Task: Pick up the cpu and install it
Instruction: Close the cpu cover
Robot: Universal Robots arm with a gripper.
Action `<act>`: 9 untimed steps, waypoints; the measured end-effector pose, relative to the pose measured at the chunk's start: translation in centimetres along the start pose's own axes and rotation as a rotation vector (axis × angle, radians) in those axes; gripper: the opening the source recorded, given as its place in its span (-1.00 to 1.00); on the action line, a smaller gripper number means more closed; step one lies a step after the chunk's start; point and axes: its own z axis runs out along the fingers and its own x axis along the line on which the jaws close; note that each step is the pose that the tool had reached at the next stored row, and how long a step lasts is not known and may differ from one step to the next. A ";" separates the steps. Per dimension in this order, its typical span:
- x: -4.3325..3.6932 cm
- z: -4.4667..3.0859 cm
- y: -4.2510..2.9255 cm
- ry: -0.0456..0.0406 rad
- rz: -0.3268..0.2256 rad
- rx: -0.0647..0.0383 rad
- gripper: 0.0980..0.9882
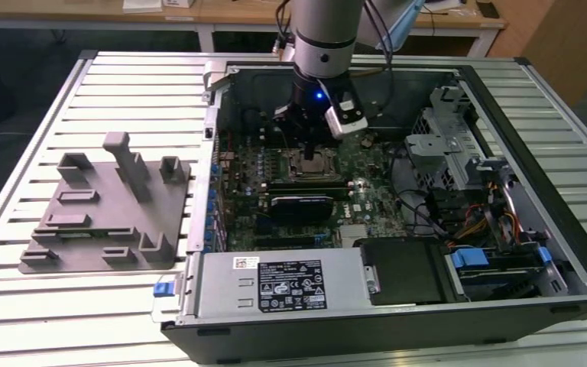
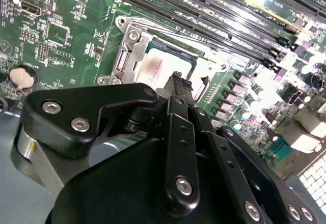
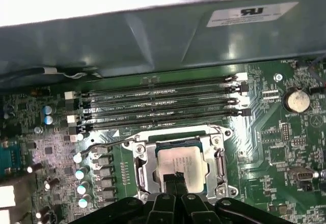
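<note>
Open computer case (image 1: 375,327) lying on its side on a slatted tabletop (image 1: 28,306), with the arm reaching down into it at the upper centre of the exterior view. The case contains a green motherboard (image 1: 381,195), a silver box with a label (image 1: 273,283) along its near edge, and a metal drive cage (image 1: 457,145) with bundled cables toward the exterior view's right. The cpu (image 3: 181,164), its pale metal top facing up, lies flat inside the metal-framed socket (image 3: 140,169) on the motherboard; in the second wrist view the same cpu (image 2: 162,67) shows within the socket frame (image 2: 122,56). The gripper (image 3: 173,177) is clenched, its two slim black fingertips pressed together with nothing between them, poised over one edge of the cpu; whether the tips touch the chip cannot be told. In the second wrist view the gripper (image 2: 179,79) stands over that same edge, and in the exterior view the gripper (image 1: 309,149) hangs directly above the socket. Four memory slots (image 3: 163,104) run just beside the socket. A grey holder tray (image 1: 100,218) with upright posts rests on the tabletop at the exterior view's left, beside the case.
</note>
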 end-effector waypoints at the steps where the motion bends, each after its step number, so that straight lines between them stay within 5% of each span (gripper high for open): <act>1: 0.00 0.00 0.00 0.0000 0.000 0.000 -0.98; 6: 0.01 0.00 -0.01 -0.0016 -0.001 0.000 -0.98; 9: 0.04 0.01 -0.01 -0.0227 -0.001 -0.003 -0.98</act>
